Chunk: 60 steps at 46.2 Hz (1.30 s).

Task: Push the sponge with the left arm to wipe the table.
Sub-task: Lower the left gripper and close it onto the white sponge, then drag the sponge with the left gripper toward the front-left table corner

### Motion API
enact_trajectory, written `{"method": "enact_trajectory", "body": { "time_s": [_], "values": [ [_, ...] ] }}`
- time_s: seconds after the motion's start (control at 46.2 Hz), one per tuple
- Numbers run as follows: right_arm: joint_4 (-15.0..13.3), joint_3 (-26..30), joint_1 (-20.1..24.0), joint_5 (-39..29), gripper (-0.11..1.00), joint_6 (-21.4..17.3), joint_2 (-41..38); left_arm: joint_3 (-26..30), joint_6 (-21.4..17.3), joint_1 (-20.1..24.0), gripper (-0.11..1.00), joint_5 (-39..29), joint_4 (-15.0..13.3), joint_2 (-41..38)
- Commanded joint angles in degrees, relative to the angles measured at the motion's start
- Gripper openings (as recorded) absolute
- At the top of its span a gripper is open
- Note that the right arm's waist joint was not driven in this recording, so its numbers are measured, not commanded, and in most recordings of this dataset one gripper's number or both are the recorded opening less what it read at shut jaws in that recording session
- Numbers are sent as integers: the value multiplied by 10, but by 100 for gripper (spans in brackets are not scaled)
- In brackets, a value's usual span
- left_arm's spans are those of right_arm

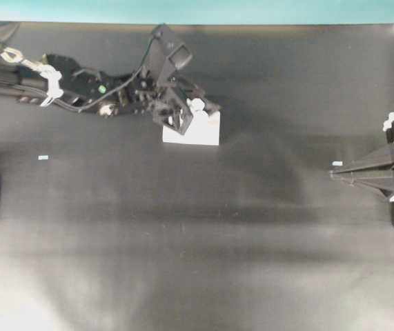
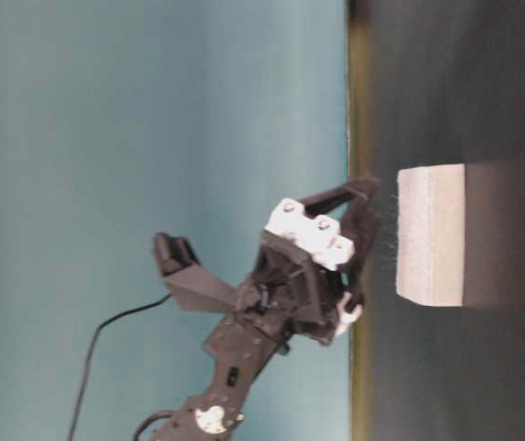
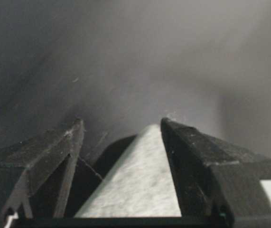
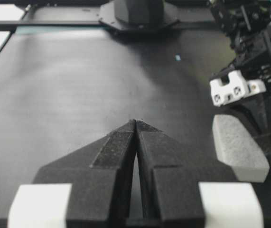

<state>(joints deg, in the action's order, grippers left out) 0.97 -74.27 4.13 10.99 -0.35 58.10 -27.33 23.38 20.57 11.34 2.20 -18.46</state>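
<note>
item: left gripper (image 3: 121,128), fingers (image 3: 192,156) standing wide apart, nothing clamped; the sponge (image 3: 137,178) is showing as a pale wedge in the gap between them, nearer the right finger, and whether either finger is touching it cannot be told. item: sponge (image 1: 191,129), white block lying flat on the black bench (image 1: 197,241), in the upper middle of the overhead view, not far from the teal strip (image 1: 197,10); in the table-level view the sponge (image 2: 430,234) is sitting just in front of the fingers with a thin gap showing. item: left arm (image 1: 79,86), reaching in from the left edge and angling down onto the sponge's rear side. item: right gripper (image 4: 136,142), fingers resting together, parked at the far right of the bench, well apart from the sponge. step in hand, by judgement: the gripper is settling behind the sponge, with the push seemingly not yet under way. next move, by judgement: keeping the fingers low against the bench, bearing squarely on the block so it is sliding rather than pivoting aside, and driving it across the open surface.
</note>
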Motion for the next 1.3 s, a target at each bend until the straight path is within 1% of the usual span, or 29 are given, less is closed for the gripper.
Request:
{"method": "enact_trajectory", "body": {
  "time_s": [0.0,0.238,0.455,0.584,0.823,1.039,1.277],
  "values": [
    [1,2,0,3,-1,-4,-3,3,3,-2,63,1,3,-4],
    [2,-1,0,4,-1,-4,-3,-6,18,-6,63,1,3,-13],
    [2,-4,0,4,0,-4,-3,-28,21,-17,63,1,3,-10],
    [1,-6,0,4,0,-4,-1,-41,24,-24,58,2,3,-4],
    [2,-9,0,4,0,-4,4,-69,54,-45,43,4,3,18],
    [1,-14,0,3,-1,-4,11,-103,65,-72,42,5,3,47],
    [1,-19,0,3,-1,-4,17,-149,112,-103,41,5,3,80]
  ]
}}
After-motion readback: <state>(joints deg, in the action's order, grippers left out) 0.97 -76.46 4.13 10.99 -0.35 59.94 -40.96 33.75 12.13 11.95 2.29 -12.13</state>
